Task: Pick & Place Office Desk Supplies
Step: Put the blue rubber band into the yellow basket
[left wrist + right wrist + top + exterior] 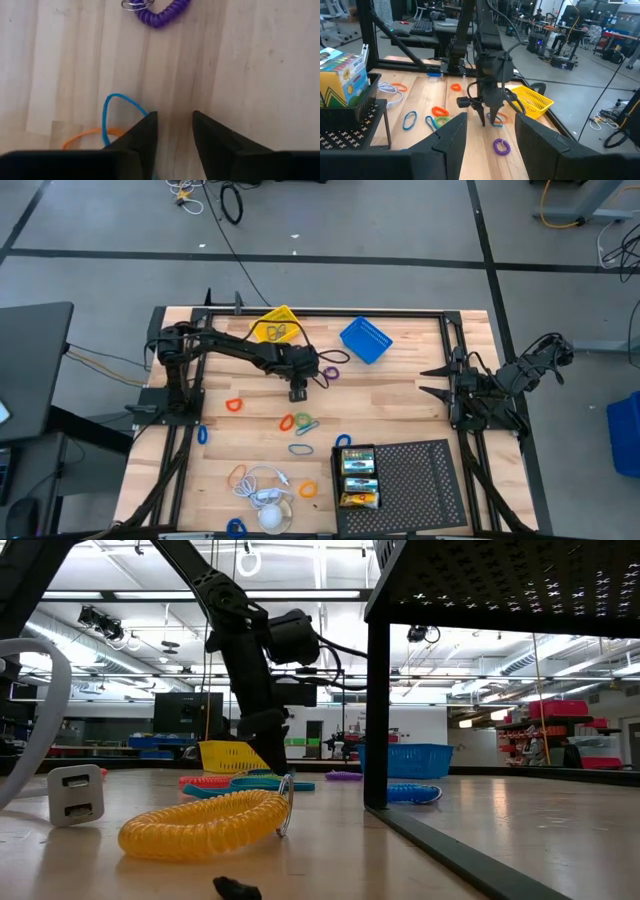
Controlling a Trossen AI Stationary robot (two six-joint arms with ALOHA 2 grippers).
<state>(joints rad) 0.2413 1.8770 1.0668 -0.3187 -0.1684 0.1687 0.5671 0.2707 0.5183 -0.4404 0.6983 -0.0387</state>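
Crayon boxes (359, 476) sit in a row at the left end of the black tray (420, 480), near the front right of the table. Coloured loops lie spread on the bare wood: an orange loop (234, 405) to the left, a blue loop (301, 448) in front of the middle, and a purple coil (162, 14) just past my left gripper (298, 392).

I see my left gripper hanging over the middle of the table, fingers apart with nothing between them. A thin blue band (120, 107) and an orange band (87, 135) lie on the wood right beside its left finger.

My right gripper (490, 135) waits at the right edge of the table, fingers spread and empty.

A yellow basket (277, 327) and a blue basket (365, 340) stand at the far side. A white charger with its cable (262, 485) lies near the front left.

The table (400, 395) is pale wood planks with a dark frame around it. Bare wood stretches between the left gripper and the right arm. Grey floor with black lines lies beyond. In the low view I see a big workshop with bright ceiling lights, shelves and desks.
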